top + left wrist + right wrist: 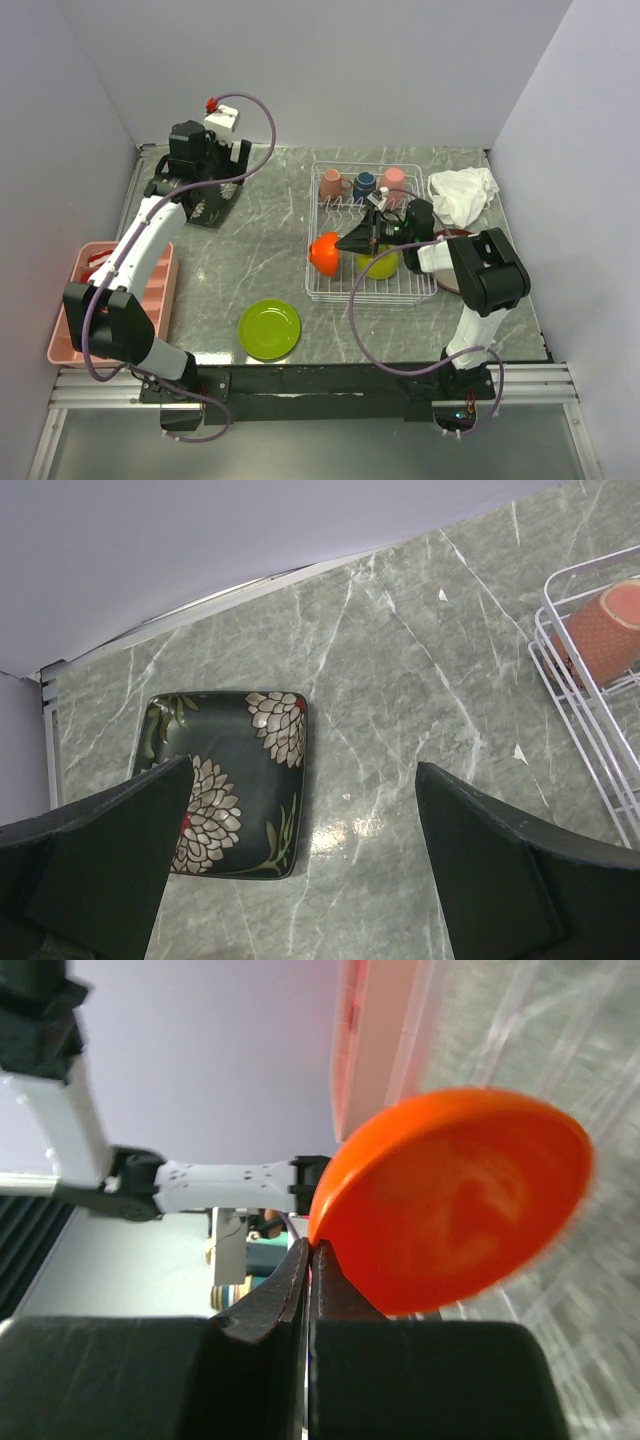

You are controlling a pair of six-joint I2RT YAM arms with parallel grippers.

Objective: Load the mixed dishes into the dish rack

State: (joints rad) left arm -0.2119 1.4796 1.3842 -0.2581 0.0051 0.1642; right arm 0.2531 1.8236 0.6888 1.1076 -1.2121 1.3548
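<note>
While a white rag (462, 195) lies bunched just beside the far right corner of the rack (340, 285), a pink tray (163, 300) sits at the left edge of the worktop (260, 240), under the left arm. Along the rack's far side stand a salmon cup (331, 184), a navy cup (365, 184) and a pink cup (394, 179); a lime bowl (382, 266) lies near its front. The right pincer (310, 1260) is clamped tight on the rim of the orange bowl (460, 1210), at the rack's left edge. The left pincer (300, 780) gapes wide and empty above the floral plate (240, 750), far left. A lime plate (269, 329) lies on the worktop's near side.

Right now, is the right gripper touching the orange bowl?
Touching. The right wrist view shows the right gripper shut on the rim of the orange bowl, with no gap between them.
</note>
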